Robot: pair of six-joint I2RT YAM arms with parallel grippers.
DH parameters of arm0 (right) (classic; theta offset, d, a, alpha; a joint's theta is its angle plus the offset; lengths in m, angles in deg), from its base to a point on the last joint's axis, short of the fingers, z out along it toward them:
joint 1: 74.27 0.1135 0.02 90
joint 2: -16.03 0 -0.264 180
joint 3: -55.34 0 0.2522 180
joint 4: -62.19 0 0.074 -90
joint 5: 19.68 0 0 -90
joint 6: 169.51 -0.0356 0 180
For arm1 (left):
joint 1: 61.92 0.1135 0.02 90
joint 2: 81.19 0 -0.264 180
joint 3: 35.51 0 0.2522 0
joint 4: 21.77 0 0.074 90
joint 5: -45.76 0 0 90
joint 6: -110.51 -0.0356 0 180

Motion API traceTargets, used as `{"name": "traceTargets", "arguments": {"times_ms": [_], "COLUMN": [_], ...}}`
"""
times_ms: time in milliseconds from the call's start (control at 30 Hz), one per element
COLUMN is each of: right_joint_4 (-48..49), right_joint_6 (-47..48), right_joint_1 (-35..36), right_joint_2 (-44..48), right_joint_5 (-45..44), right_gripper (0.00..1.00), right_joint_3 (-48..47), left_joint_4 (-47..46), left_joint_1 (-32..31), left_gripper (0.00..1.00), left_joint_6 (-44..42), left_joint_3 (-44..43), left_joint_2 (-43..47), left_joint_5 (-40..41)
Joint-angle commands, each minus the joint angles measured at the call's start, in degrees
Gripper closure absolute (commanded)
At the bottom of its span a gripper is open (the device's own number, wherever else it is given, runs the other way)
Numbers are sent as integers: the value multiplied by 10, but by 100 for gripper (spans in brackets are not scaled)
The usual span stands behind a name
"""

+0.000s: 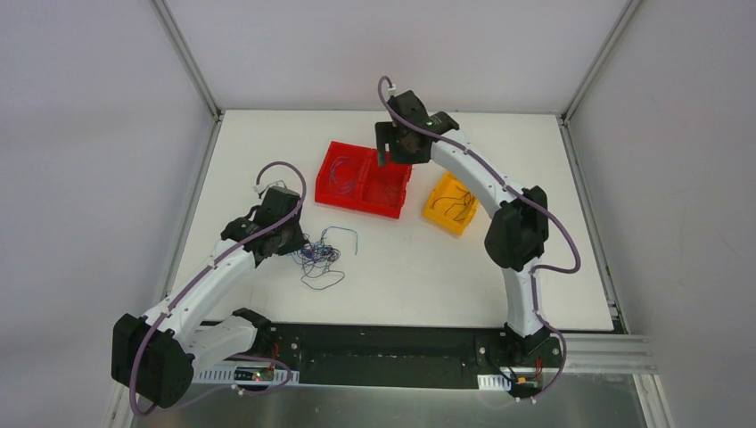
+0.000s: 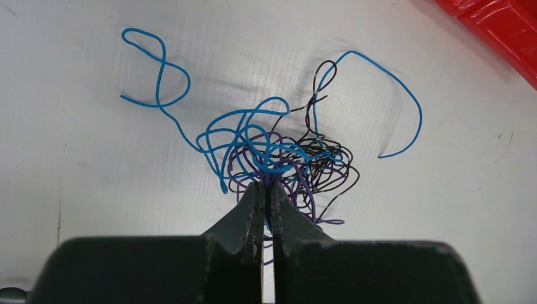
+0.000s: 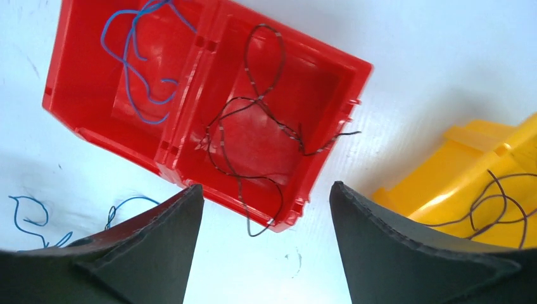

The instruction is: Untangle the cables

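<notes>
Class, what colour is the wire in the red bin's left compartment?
Blue; the wire shows best in the right wrist view, inside the red bin.

A red plastic bin with two compartments sits toward the far side of the white table. A smaller yellow plastic bin stands just beside it (angled differently, not touching).

Knotted blue, black, purple cables
</notes>
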Motion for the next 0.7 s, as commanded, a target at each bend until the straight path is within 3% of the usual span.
{"name": "traceTargets", "arguments": {"times_ms": [0, 267, 600, 667], "right_joint_4": [33, 51, 42, 44], "right_joint_6": [-46, -28, -7, -10], "right_joint_1": [-39, -37, 1, 2], "right_joint_2": [60, 63, 24, 4], "right_joint_5": [36, 126, 134, 121], "right_gripper": [25, 36, 42, 47], "right_joint_3": [39, 75, 80, 81], "left_joint_4": [-1, -1, -2, -2], "left_joint_1": [5, 5, 4, 4], "left_gripper": [100, 100, 100, 100], "left_joint_6": [-8, -8, -18, -19], "left_joint_3": [-6, -9, -24, -24], "left_joint_2": [-1, -6, -22, -21], "left_joint_5": [-4, -14, -37, -37]}}
